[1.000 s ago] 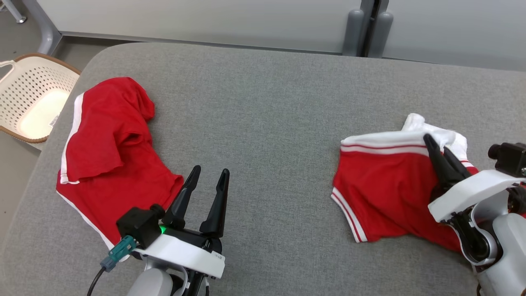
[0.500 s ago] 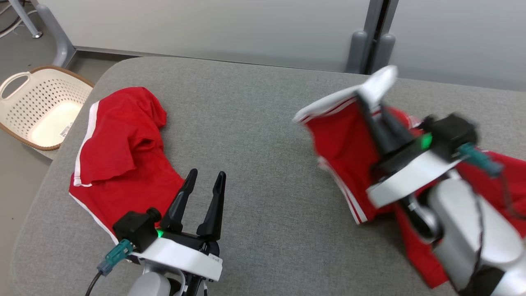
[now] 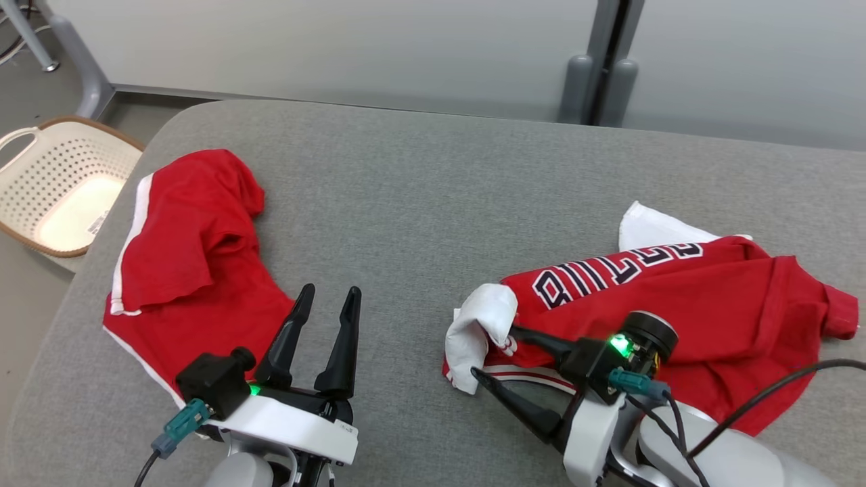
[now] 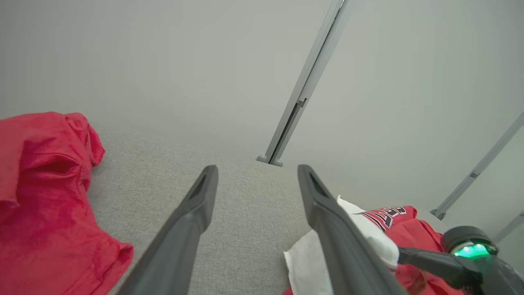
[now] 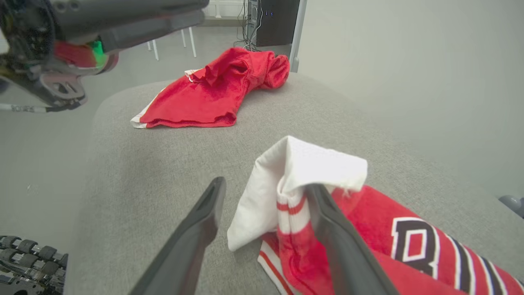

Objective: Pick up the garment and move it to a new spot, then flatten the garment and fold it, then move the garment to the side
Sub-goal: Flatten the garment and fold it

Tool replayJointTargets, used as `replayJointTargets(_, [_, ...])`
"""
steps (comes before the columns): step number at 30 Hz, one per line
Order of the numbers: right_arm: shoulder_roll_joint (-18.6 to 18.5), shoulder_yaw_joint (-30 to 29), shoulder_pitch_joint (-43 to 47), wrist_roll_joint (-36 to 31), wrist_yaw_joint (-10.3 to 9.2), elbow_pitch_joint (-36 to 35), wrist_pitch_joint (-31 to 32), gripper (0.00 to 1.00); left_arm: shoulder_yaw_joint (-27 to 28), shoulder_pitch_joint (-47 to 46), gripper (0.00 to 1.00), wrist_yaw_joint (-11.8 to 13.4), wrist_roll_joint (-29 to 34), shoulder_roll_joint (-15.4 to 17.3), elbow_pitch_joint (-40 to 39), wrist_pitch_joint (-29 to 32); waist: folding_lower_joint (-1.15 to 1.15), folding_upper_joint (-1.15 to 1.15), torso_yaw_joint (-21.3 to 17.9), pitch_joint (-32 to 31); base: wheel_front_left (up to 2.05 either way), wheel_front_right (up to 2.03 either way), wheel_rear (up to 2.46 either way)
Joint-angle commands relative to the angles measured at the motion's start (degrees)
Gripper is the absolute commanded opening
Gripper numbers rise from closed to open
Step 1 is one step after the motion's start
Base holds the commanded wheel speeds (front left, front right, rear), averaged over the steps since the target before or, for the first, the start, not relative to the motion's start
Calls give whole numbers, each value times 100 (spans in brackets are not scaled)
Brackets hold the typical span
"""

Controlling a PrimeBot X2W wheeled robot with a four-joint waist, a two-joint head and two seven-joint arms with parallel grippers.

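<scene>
My right gripper [image 3: 494,350] is reaching across the front of the grey padded table [image 3: 406,203], its two dark fingers standing wide apart and clamping nothing. The red jersey [image 3: 710,304] is lying crumpled on the right half of the table, close to the front edge, with a row of dark, white-edged letters [image 3: 609,270] showing across its far side. Its white sleeve [image 3: 484,325], trimmed with thin red stripes, is bunching up at the end nearest the middle of the table. In the right wrist view that white fold is draping over the tip of one of my fingers [image 5: 327,213] and touching it, while the other finger is hanging clear over bare grey cloth. A second white piece [image 3: 649,230] is poking out from the jersey's far edge.

My left gripper [image 3: 330,289] is hovering over the front left of the table, fingers spread and pointing away from me, with only grey surface between them. It is sitting just beside the near hem of another red garment [image 3: 183,264], white-edged, which is lying rumpled along the table's left side, well apart from the jersey. A pale perforated basket [image 3: 40,169] is standing on the floor off the table's left edge. A grey panelled wall [image 3: 338,47] is running behind the table.
</scene>
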Motion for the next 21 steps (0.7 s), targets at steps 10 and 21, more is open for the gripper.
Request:
replayJointTargets(10, [-879, 140, 108, -20, -11, -253, -32, 100, 238, 16, 100, -5, 128, 20, 4, -1, 0, 0, -653, -121, 0, 0, 0])
replayJointTargets(21, [-304, -3588, 1838, 51, -7, 231, -467, 100, 344, 69, 100, -5, 129, 23, -24, -1, 0, 0, -959, -205, 0, 0, 0])
